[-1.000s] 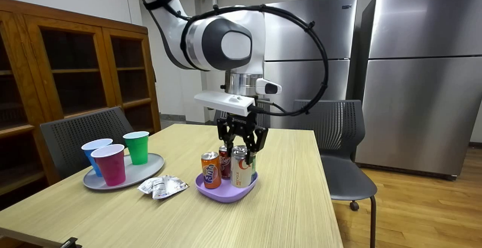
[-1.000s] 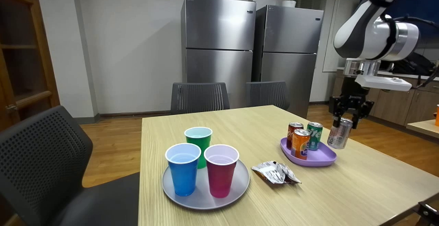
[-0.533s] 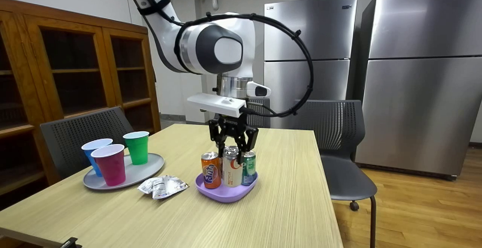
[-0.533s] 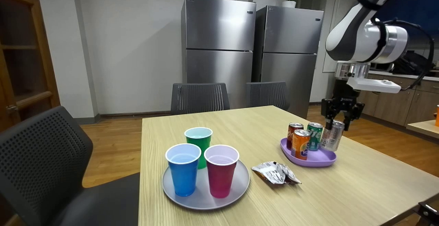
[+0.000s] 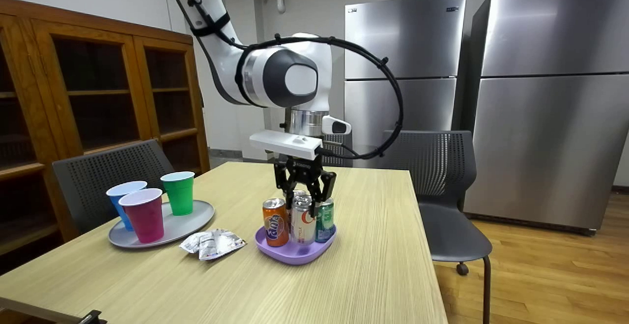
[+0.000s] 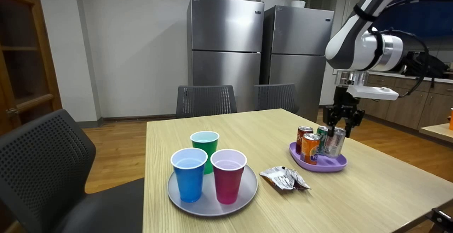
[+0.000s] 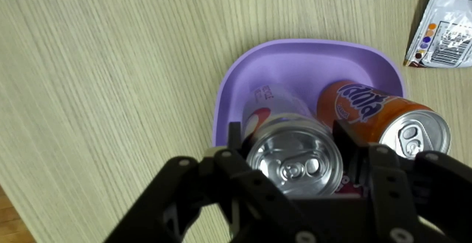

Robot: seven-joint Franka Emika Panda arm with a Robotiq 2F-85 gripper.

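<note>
On one tray (image 7: 298,61), three cans (image 6: 310,149), jaws gripping one silver can (image 7: 291,145)

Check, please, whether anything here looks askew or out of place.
Yes: in an exterior view the silver can, held by the tool, leans slightly, while the orange can stands upright. The crumpled packet also lies outside the purple tray.

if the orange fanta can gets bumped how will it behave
The orange Fanta can stands taller than wide, so a high bump might tip it. Its round side would probably let it roll once down. The purple tray has a raised rim that could check sliding.
</note>
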